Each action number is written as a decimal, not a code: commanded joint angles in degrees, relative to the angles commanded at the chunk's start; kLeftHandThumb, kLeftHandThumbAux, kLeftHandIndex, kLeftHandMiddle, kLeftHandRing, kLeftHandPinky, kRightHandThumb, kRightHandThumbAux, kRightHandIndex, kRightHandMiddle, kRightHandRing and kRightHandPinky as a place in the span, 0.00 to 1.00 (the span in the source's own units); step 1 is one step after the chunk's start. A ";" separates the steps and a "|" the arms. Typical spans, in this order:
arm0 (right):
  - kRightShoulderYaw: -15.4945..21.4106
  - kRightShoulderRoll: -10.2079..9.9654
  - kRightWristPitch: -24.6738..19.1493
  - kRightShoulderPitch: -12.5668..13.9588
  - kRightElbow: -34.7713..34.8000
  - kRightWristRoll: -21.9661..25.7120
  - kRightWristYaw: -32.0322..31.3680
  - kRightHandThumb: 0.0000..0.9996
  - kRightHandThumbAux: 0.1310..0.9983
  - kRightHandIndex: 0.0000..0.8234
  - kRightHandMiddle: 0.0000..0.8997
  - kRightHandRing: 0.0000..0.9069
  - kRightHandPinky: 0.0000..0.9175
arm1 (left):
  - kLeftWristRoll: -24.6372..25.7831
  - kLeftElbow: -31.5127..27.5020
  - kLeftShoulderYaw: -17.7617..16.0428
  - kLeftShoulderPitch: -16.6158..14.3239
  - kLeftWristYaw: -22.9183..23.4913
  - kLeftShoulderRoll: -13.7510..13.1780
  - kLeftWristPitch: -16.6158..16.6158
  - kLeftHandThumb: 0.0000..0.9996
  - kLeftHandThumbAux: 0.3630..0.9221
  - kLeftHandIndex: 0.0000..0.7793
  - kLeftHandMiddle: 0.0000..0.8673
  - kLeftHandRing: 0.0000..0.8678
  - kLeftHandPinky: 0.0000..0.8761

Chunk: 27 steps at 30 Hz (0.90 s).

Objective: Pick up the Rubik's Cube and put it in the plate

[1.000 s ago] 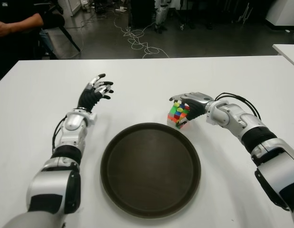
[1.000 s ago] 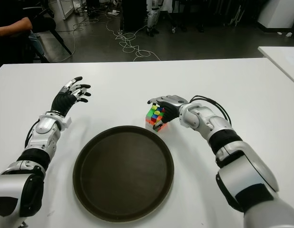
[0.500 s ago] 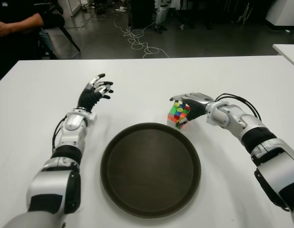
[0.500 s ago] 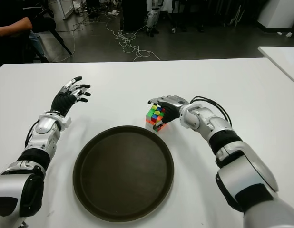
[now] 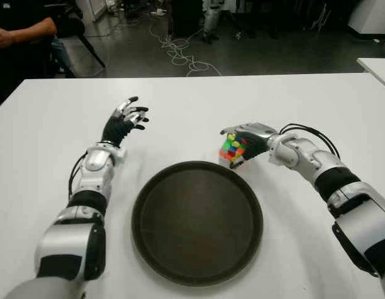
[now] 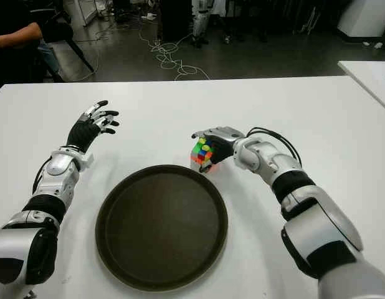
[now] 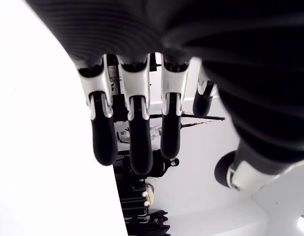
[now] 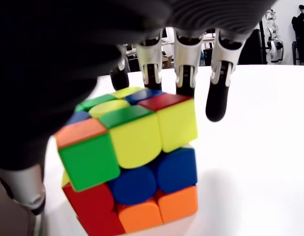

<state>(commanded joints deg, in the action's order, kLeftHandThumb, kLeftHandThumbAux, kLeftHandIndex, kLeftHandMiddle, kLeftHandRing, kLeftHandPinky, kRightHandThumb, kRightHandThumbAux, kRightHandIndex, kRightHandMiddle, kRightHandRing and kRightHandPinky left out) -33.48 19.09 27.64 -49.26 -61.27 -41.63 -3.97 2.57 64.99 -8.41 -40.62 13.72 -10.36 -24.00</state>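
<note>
Beside round plate point(image 5: 180, 261), glossy cube point(image 5: 233, 150), right hand point(image 5: 248, 138)

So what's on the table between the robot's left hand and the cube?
Nothing: only bare white table separates the open left hand from the cube under the right hand, as both eye views show.

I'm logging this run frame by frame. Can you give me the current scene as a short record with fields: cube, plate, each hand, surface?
cube: Rubik's Cube on the table, just beyond the plate's far right rim
plate: dark round plate, nothing in it
right hand: right hand over the cube, fingers draped past its far side; grip not confirmed
left hand: left hand left of the plate, fingers spread, holding nothing
surface: white table
</note>
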 joint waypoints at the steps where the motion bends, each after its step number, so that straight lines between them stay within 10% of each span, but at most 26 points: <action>1: -0.07 0.00 -0.02 -0.02 0.01 0.03 -0.04 0.03 0.55 0.15 0.30 0.33 0.34 | 0.01 0.04 0.01 -0.01 0.01 -0.01 0.01 0.29 0.41 0.15 0.35 0.42 0.47; 27: -0.16 -0.10 -0.06 0.21 0.17 0.38 -0.55 0.05 0.56 0.14 0.28 0.31 0.33 | 0.62 -0.18 -0.36 0.12 0.22 0.20 0.11 0.30 0.43 0.14 0.36 0.43 0.49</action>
<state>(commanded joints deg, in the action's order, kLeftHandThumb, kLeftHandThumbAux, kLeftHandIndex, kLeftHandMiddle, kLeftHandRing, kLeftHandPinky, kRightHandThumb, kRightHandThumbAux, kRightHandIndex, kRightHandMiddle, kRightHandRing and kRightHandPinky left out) -33.64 18.99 27.58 -49.05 -61.10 -41.26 -4.52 3.20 64.82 -8.77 -40.50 13.94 -10.16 -23.89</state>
